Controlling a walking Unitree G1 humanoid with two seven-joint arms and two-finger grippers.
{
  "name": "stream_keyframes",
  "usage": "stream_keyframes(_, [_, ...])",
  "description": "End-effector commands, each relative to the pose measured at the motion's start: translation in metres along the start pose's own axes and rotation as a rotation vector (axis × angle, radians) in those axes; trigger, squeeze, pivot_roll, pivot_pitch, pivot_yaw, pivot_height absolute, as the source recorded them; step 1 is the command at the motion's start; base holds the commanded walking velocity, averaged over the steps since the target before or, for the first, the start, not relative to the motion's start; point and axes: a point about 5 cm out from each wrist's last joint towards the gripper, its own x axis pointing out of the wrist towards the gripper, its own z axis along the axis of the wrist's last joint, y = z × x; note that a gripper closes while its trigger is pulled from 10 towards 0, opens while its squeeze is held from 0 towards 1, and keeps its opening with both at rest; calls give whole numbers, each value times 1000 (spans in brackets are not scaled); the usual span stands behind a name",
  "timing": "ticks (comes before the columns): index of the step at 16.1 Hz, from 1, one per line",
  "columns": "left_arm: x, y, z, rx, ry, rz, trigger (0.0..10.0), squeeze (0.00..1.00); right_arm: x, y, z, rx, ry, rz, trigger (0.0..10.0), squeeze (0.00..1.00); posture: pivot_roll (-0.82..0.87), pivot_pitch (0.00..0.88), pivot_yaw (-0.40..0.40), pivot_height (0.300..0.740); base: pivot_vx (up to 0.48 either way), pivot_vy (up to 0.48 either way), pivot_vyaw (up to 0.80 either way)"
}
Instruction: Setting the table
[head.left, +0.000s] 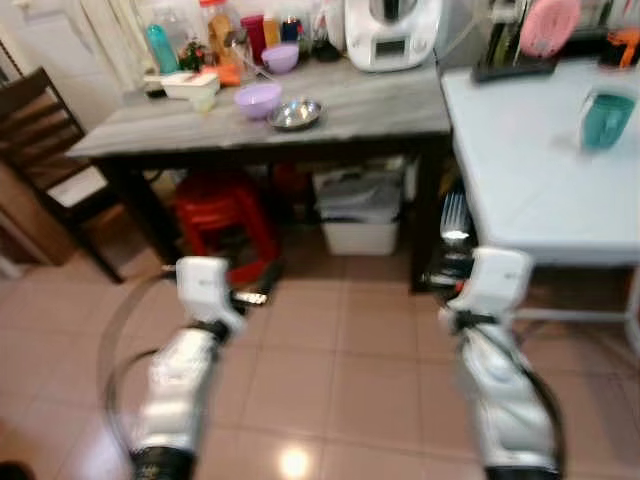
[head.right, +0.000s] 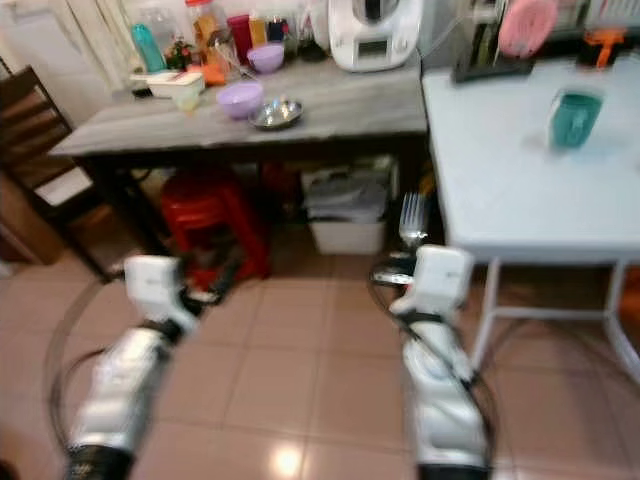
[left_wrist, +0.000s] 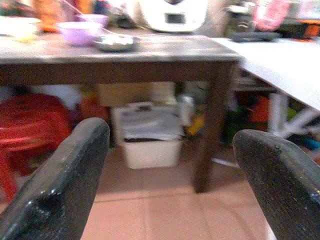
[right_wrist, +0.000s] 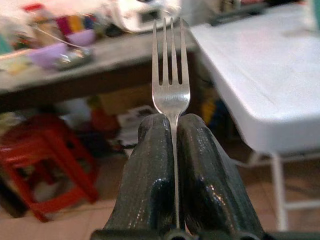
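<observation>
At the far left a dark wooden chair (head.left: 40, 140) stands beside a grey-topped counter (head.left: 370, 105) on dark legs. On that counter, left to right, sit a teal bottle (head.left: 161, 47), a white tub (head.left: 183, 84), a lilac bowl (head.left: 258, 99), a small steel dish (head.left: 295, 114) just beside it, a 2nd lilac bowl (head.left: 280, 57) farther back, and a white kitchen appliance (head.left: 391, 32). Under the counter are a red stool (head.left: 222, 222) and a white bin (head.left: 360, 212) of papers.

The left gripper (left_wrist: 170, 185) is held level above counter height, out over the tiled floor (head.left: 340, 370) in front of the stool, its 2 fingers (left_wrist: 60, 190) spread wide apart with nothing between them.

The right gripper (right_wrist: 175, 125) is held out near the front edge of a white counter (head.left: 540, 170), which touches the grey one on the right. Its fingers are pressed together on the handle of a fork (right_wrist: 171, 70), clamped about level with the 4 tines pointing forward, above the floor and not yet over either counter.

On the white counter a teal cup (head.left: 606, 118) stands well back, with a dish rack (head.left: 515, 45) holding a pink plate (head.left: 549, 25) behind it.
</observation>
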Motion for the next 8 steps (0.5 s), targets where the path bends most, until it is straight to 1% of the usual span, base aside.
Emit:
stream_keyframes(1, [-3,11,3,25,1,31,10000,0,0,9,2,20,-10,25,10000,0,-64,0,145,740,0,424,0])
stream_keyframes(3, [-2,11,3,25,-2,35,10000,0,0,7,2,15,-10,23,10000,0,-64,0,145,740,0,424,0])
stream_keyframes(4, [-3,12,5,42,-10,36,10000,0,-1,5,2,12,-10,21,10000,0,-66,0,147,740,0,0,0])
stream_keyframes(6, [-5,13,4,52,-2,19,10000,0,-2,3,2,1,-13,24,10000,0,-66,0,147,740,0,0,0])
stream_keyframes(8, [-9,17,2,31,7,31,10000,0,-5,-2,2,-37,-22,29,10000,0,-67,0,146,740,0,0,0])
